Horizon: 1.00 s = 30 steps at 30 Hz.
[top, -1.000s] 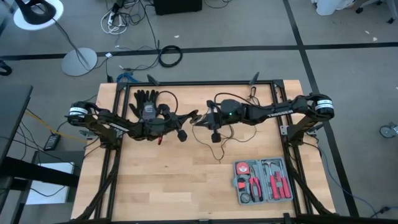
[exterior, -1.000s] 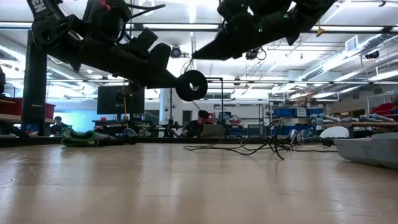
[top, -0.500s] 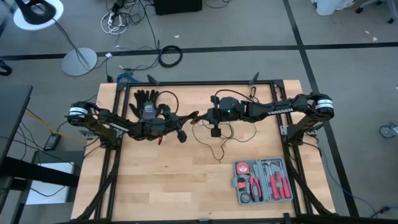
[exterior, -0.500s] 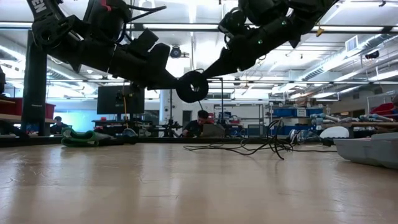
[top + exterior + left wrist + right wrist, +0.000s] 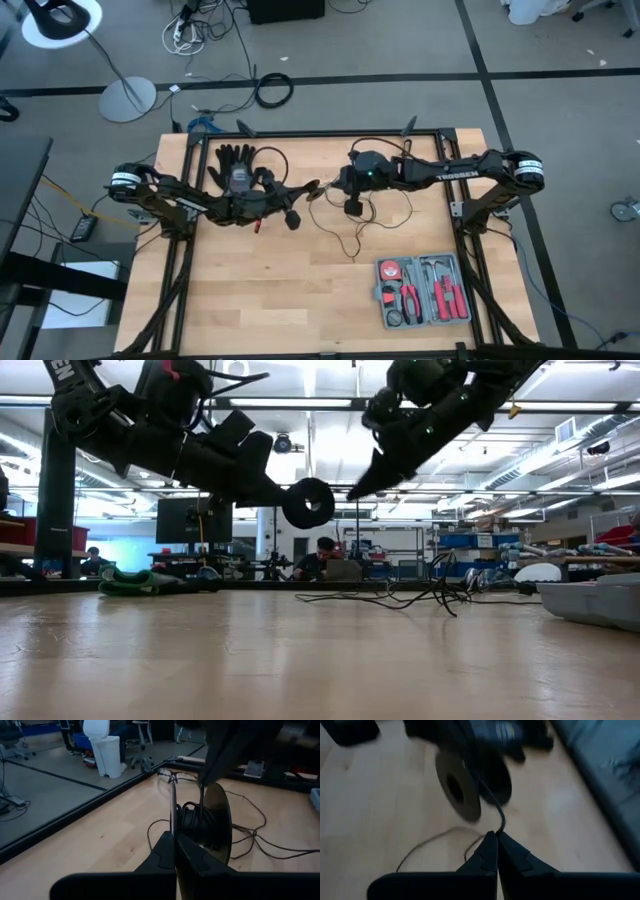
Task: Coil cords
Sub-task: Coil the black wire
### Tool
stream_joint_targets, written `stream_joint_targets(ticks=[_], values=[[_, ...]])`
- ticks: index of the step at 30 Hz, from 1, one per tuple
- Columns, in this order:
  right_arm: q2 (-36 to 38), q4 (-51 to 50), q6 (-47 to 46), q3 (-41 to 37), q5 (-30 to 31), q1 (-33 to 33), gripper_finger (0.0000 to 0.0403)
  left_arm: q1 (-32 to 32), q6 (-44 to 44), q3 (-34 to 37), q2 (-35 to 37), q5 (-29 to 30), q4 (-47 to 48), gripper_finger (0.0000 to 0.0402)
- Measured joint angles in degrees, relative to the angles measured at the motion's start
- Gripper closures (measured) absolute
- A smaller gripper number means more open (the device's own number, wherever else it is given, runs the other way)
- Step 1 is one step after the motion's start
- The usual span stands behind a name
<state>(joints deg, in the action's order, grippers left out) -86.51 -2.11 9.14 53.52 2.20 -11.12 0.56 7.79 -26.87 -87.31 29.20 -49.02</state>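
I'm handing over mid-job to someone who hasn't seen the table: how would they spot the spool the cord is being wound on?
Start at the wooden table and follow the left arm from its left edge toward the middle. Just past that arm's hand sits a small round black spool, held up off the tabletop. Unlike the black glove behind it, it is a flat disc with thin black cord wrapped round its hub.

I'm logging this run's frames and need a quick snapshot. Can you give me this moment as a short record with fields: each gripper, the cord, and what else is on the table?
left gripper: shut, holding the round black spool above the table
right gripper: shut on the thin black cord, raised beside the spool
cord: runs from spool to right gripper; the rest lies loose on the light wooden table
other items: black glove, grey tool tray
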Motion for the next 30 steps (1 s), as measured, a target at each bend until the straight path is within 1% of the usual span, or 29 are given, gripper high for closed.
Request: stream_joint_targets(ticks=[3,5,8,12,16,20,23,25,26,28,30], values=[[-0.5,-3.2,-3.4,-0.2,-0.1,-0.3,0.0403,0.0,0.0,0.0,0.0,-0.1,-2.1,0.0401],[-0.5,-2.0,-5.2,-1.2,-0.1,-0.3,0.0399,0.0,0.0,0.0,0.0,-0.1,-3.2,0.0401],[-0.4,-2.6,-7.3,-3.1,-0.1,-0.3,0.0386,0.0,-1.0,0.2,1.0,2.1,-3.4,0.0401],[-0.2,-2.2,-10.0,-5.6,0.0,-0.3,0.0365,-0.1,-1.7,2.6,6.2,7.3,-4.6,0.0401],[0.5,-2.3,-14.0,-9.3,-0.1,-0.3,0.0353,-0.2,-3.8,6.3,13.8,8.6,-5.1,0.0401],[3.8,-2.4,-19.1,-14.0,-0.1,0.2,0.0355,-1.1,-4.4,9.5,19.6,10.7,-3.7,0.0401],[8.5,-1.3,-23.0,-17.8,1.0,1.1,0.0362,-1.8,-4.4,10.9,21.6,11.6,-3.7,0.0401],[11.9,2.1,-24.8,-20.9,2.5,2.2,0.0367,-2.3,-4.4,11.3,21.8,11.7,-3.0,0.0401],[13.4,5.4,-25.5,-22.6,3.3,2.7,0.0369,-2.5,-4.4,11.3,21.8,11.7,-3.1,0.0401],[15.2,15.1,-26.7,-26.3,4.4,3.7,0.0373,-2.8,-4.4,11.3,21.8,11.7,-3.3,0.0402],[14.8,28.5,-27.2,-29.8,4.6,4.8,0.0374,-2.9,-4.4,11.3,21.6,11.6,-3.4,0.0401]])
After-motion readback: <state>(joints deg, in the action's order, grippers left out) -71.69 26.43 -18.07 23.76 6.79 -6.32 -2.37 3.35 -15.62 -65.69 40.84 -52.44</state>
